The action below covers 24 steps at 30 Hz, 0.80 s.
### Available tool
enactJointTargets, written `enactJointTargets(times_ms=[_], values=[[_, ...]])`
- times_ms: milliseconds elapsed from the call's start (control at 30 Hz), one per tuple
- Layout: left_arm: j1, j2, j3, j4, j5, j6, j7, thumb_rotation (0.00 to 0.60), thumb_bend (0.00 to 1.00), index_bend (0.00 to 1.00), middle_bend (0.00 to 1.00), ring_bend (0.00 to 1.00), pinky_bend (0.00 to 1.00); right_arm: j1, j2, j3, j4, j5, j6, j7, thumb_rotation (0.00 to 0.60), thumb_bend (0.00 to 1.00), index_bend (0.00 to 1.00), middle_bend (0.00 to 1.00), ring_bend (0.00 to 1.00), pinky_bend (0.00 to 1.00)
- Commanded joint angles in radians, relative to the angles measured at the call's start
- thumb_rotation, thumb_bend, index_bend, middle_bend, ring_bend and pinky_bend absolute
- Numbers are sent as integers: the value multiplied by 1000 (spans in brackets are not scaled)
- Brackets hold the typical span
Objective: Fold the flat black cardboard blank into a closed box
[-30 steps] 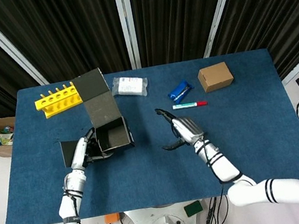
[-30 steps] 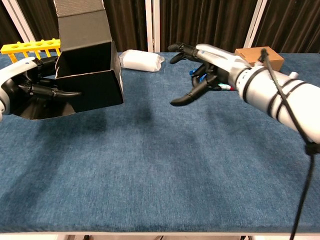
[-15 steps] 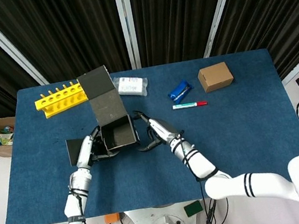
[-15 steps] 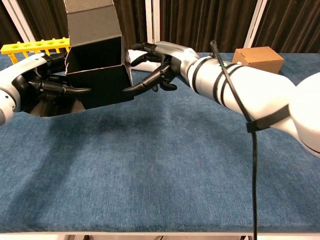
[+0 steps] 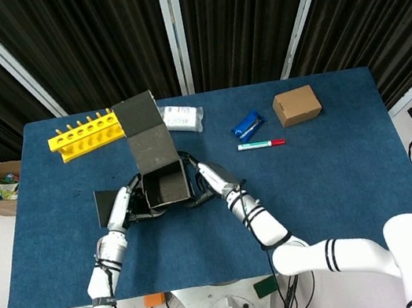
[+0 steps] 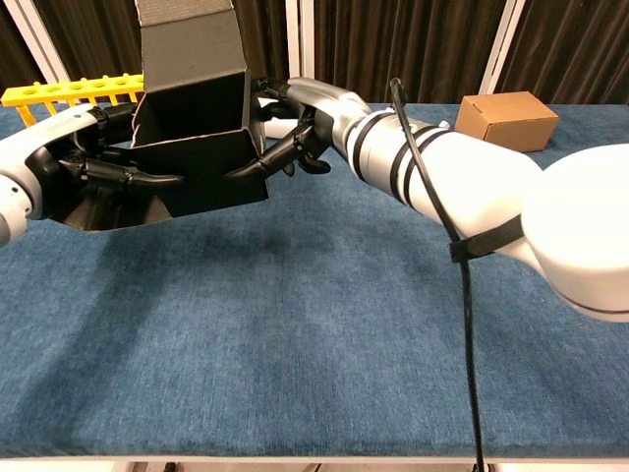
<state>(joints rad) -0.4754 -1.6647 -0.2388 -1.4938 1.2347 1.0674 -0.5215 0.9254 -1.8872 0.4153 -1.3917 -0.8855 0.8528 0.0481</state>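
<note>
The black cardboard box (image 5: 165, 185) (image 6: 201, 138) is held half formed above the blue table, its mouth open and a long lid flap (image 5: 144, 131) (image 6: 189, 34) rising behind it. A loose side flap (image 5: 107, 206) lies flat at its left. My left hand (image 5: 130, 203) (image 6: 93, 162) holds the box's left wall, with fingers reaching along the front. My right hand (image 5: 204, 180) (image 6: 295, 128) presses against the box's right wall, thumb and fingers spread over the edge.
A yellow rack (image 5: 85, 135) and a white packet (image 5: 180, 118) lie behind the box. A blue wrapper (image 5: 248, 124), a red-capped marker (image 5: 261, 144) and a small brown box (image 5: 296, 105) (image 6: 503, 115) sit at the back right.
My right hand swept left across the table and came up against the box's right side. The box shifted slightly right while my left hand kept its hold.
</note>
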Motion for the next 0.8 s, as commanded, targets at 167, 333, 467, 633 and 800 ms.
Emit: enactJointTargets(times_ms=[167, 333, 467, 633, 800], values=[[6, 11, 7, 4, 14, 2, -15, 600, 0, 187, 242, 573, 840, -5, -61, 5, 56, -19, 67, 1, 600, 114, 433, 479, 776, 1000], [21, 16, 13, 10, 22, 24, -13, 600, 0, 98, 137, 565, 842, -23, -71, 1, 78, -38, 75, 28, 600, 118, 441, 484, 777, 1000], [36, 19, 16, 14, 28, 54, -3, 600, 0, 86, 120, 565, 842, -39, -68, 1, 85, -49, 76, 50, 600, 114, 442, 485, 776, 1000], [63, 27, 9, 22, 51, 126, 12, 600, 0, 87, 122, 566, 842, -61, -50, 14, 84, -55, 91, 68, 600, 116, 442, 487, 776, 1000], [102, 43, 6, 22, 98, 235, 32, 600, 0, 141, 182, 574, 844, -84, -12, 59, 62, -34, 101, 94, 600, 114, 442, 487, 776, 1000]])
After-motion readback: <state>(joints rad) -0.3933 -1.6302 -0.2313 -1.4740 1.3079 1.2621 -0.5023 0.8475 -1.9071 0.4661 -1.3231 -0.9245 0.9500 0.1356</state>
